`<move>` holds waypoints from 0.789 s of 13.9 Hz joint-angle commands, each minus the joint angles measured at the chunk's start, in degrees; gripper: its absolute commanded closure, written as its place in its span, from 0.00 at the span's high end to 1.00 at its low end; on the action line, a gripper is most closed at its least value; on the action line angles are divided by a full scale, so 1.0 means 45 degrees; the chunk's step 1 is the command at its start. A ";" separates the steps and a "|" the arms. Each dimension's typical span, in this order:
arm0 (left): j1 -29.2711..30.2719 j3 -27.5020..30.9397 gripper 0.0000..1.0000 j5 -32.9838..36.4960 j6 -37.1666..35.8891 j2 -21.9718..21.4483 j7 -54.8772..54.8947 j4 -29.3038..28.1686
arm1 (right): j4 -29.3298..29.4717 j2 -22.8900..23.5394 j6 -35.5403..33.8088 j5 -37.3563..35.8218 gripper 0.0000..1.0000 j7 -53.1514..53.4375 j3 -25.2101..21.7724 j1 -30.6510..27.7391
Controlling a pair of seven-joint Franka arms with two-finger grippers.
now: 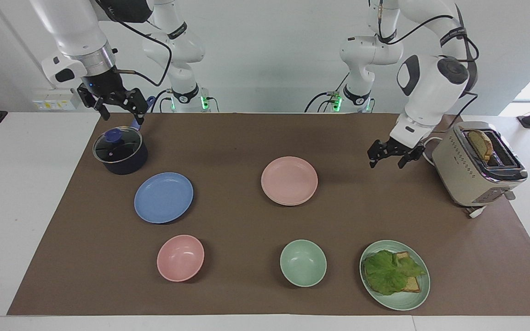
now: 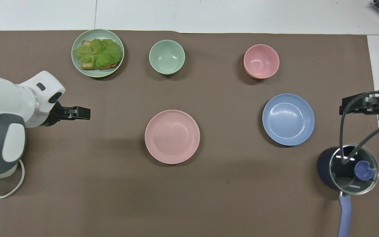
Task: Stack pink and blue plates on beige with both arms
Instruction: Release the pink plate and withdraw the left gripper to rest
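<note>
Pink plate [image 1: 289, 180] sits in the middle of the brown mat [image 1: 246, 138], resting on a beige plate [image 1: 298, 202] of which only a thin rim shows underneath. Blue plate [image 1: 164, 197] lies flat by itself toward the right arm's end, just beside a dark lidded pot [image 1: 120, 151] that stands nearer the robots.

Left hand [image 1: 394, 156] hangs in the air over bare mat between the pink plate and the toaster [image 1: 476, 165], fingers spread apart and holding nothing. Right hand [image 1: 118, 105] hovers high beside the pot, its fingers apart too, empty.

Farther from the robots stand a pink bowl [image 1: 180, 257], a green bowl [image 1: 302, 263] and a green plate [image 1: 414, 299] carrying lettuce and toast. A slice of bread pokes out of the toaster's slot.
</note>
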 commanded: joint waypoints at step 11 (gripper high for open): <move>0.0691 0.0040 1.00 0.1069 -0.5857 -0.0132 0.0913 0.4952 | -0.2707 0.0144 0.3956 0.0273 1.00 -0.1203 0.0033 -0.0920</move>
